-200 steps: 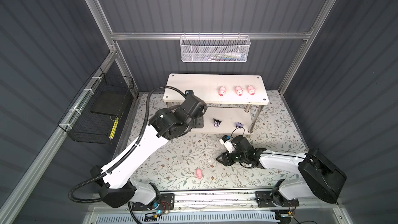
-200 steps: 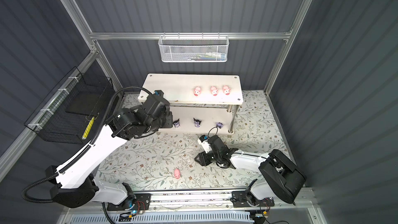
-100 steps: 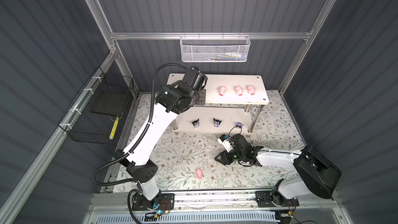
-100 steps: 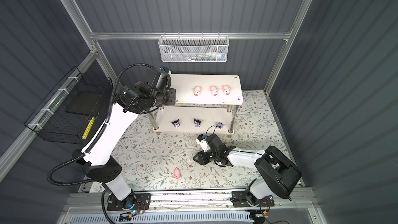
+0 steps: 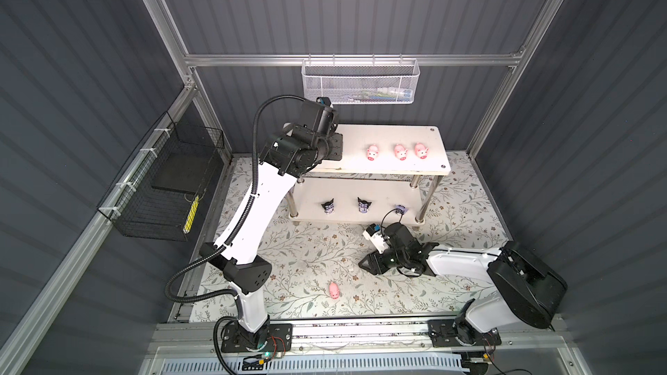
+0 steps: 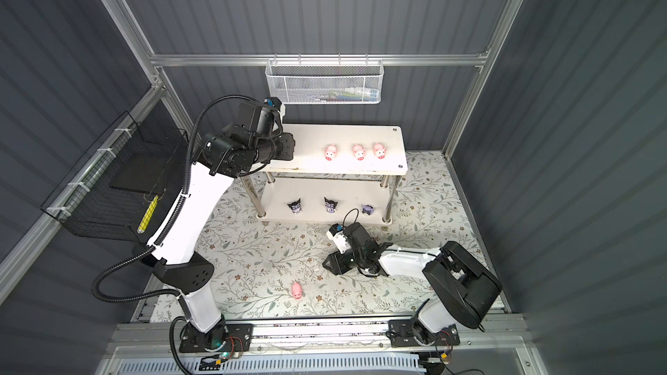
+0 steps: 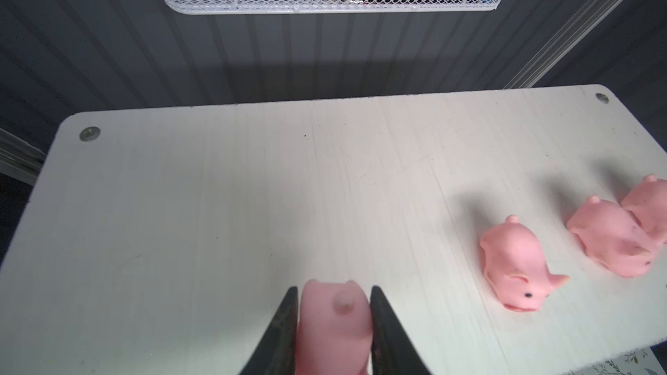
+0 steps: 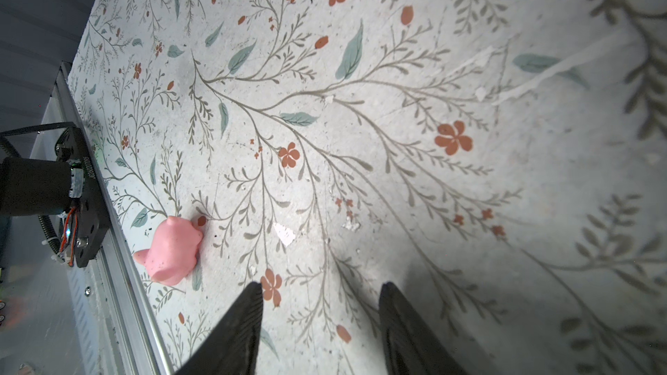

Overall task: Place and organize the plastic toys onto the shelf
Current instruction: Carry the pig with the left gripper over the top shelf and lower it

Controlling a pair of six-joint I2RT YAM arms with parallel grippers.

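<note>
The white two-tier shelf stands at the back. Three pink pigs line the right half of its top board. Three dark pointed-ear figures stand on the lower board. My left gripper is over the left half of the top board, shut on a fourth pink pig, to the left of the row. Whether this pig touches the board I cannot tell. Another pink pig lies on the floral mat near the front rail. My right gripper hovers low over the mat, open and empty, with that pig off to one side.
A white mesh basket hangs on the back wall above the shelf. A black wire basket hangs on the left wall. The aluminium rail with both arm bases runs along the front edge of the floral mat.
My left arm has risen from in front of the lower board to above the left end of the top board. The right gripper has stayed low over the mat, barely shifting.
</note>
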